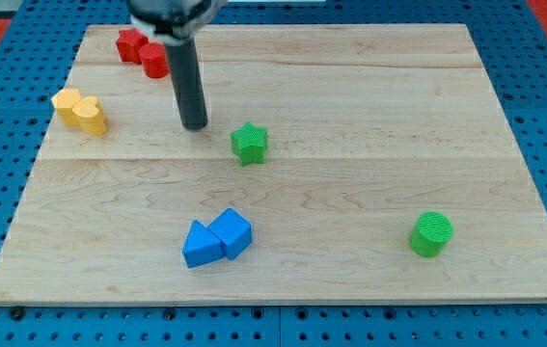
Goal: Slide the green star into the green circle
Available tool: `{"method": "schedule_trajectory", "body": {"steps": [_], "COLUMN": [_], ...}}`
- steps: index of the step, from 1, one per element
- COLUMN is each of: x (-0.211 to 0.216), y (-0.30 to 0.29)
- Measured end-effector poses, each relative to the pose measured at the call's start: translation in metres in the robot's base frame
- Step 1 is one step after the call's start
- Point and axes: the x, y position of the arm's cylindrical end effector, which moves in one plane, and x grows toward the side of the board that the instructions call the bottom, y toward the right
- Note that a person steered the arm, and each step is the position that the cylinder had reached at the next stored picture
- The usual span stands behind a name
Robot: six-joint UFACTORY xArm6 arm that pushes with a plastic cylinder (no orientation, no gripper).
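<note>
Just left of the green star (249, 143), my tip (195, 125); green circle (431, 234) far, path unobstructed.

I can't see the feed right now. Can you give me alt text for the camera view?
My tip rests on a wooden board just to the view's left of the green star, not touching it; the green circle sits far off toward the bottom right. Two red blocks and two yellow blocks sit at upper left, two blue blocks at bottom centre.
</note>
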Motion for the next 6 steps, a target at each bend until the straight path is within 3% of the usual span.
{"method": "schedule_trajectory", "body": {"steps": [1,2,3,4,5,6], "x": [0.025,0.024,-0.002,-0.010,0.026,0.074], "y": [0.064,0.137,0.112,0.180,0.226,0.226]}}
